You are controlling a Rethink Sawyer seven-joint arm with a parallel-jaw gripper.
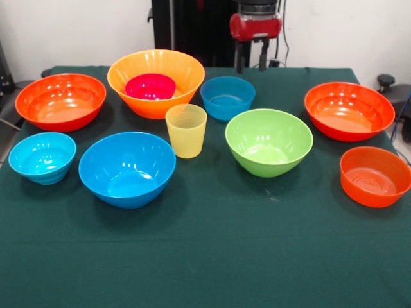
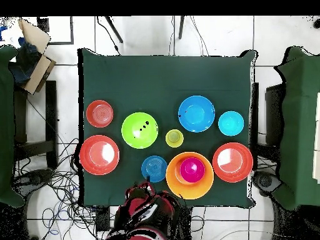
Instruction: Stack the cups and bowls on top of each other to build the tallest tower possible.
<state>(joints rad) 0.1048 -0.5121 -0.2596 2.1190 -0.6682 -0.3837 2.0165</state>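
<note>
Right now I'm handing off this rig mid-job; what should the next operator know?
End effector: drawn back at the table's far edge, holding nothing; it is open.
Done: the magenta bowl sits inside the large light-orange bowl; that is the whole tower.
Left, all loose on the green cloth: yellow cup, lime bowl, big blue bowl, cyan bowl, small blue bowl, three red-orange bowls.
</note>
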